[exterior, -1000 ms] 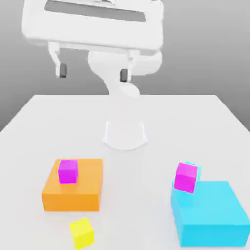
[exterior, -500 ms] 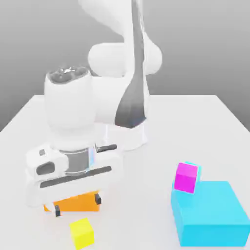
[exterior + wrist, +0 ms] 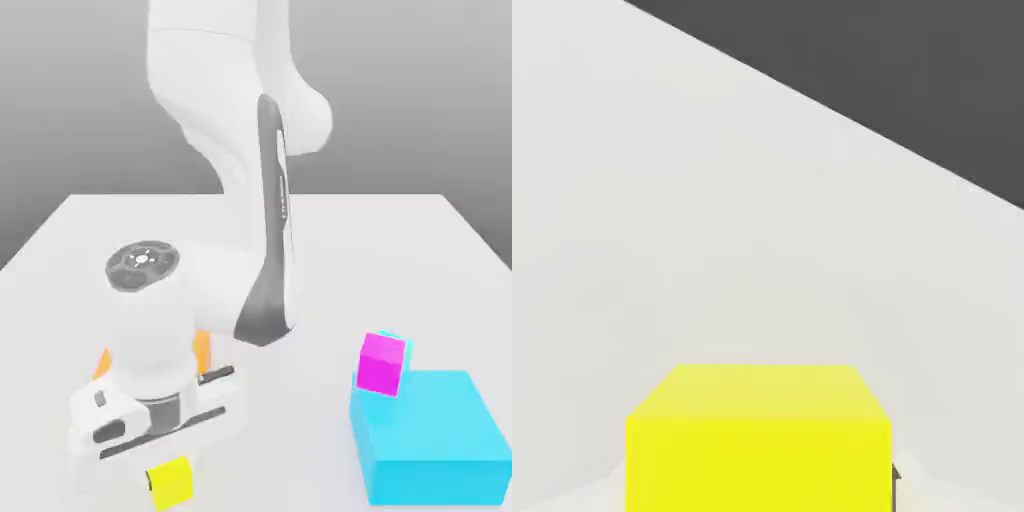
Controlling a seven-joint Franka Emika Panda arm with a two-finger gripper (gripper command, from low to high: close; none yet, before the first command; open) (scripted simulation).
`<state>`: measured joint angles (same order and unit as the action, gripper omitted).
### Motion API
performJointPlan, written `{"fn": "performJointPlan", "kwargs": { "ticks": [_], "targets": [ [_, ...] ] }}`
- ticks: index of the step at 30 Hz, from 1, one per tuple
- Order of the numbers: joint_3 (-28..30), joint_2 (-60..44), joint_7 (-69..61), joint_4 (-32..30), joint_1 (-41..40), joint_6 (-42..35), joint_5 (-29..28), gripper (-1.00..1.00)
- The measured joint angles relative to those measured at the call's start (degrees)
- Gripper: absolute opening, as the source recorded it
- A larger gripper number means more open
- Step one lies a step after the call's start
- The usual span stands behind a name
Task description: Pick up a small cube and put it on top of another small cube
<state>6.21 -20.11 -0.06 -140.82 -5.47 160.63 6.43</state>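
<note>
At the lower left of the exterior view, the gripper (image 3: 170, 481) is closed on the yellow cube (image 3: 172, 484), low over the pale surface (image 3: 290, 420). At the lower right sits a wide blue block (image 3: 430, 430); a magenta cube (image 3: 381, 364) shows at its upper-left corner, partly covering a cyan cube (image 3: 407, 352). Behind the arm (image 3: 150, 330), an orange block (image 3: 203, 350) peeks out.

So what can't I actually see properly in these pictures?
- Orange block: mostly hidden behind the hand in the exterior view.
- Cyan cube: largely covered by the magenta cube, exterior view.
- Yellow cube: cut off by the picture's edge, hand view.
</note>
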Motion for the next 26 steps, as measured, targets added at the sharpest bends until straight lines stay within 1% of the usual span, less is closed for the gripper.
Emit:
{"fn": "performJointPlan", "kwargs": {
  "ticks": [3, 7, 8, 13, 17, 19, 22, 23, 26],
  "targets": [
    [0.40, 6.12, 2.68, -1.61, 1.74, -4.43, -2.03, -1.00],
    [-3.03, 14.50, 10.29, -4.89, 7.05, -9.38, -4.19, -1.00],
    [-4.17, 16.59, 12.10, -5.74, 9.43, -10.61, -4.47, -1.00],
    [-8.52, 26.97, 20.25, -9.96, 16.23, -16.72, -4.48, -1.00],
    [-13.32, 35.32, 25.61, -13.33, 20.52, -21.64, -2.89, -1.00],
    [-14.65, 34.92, 26.95, -14.61, 21.33, -19.94, -2.72, -1.00],
    [-15.37, 29.91, 27.97, -16.15, 21.26, -13.40, -3.48, -1.00],
    [-15.44, 28.45, 28.21, -16.52, 21.23, -11.58, -3.76, 1.00],
    [-15.44, 28.45, 28.21, -16.52, 21.23, -11.58, -3.76, 1.00]
  ]
}}
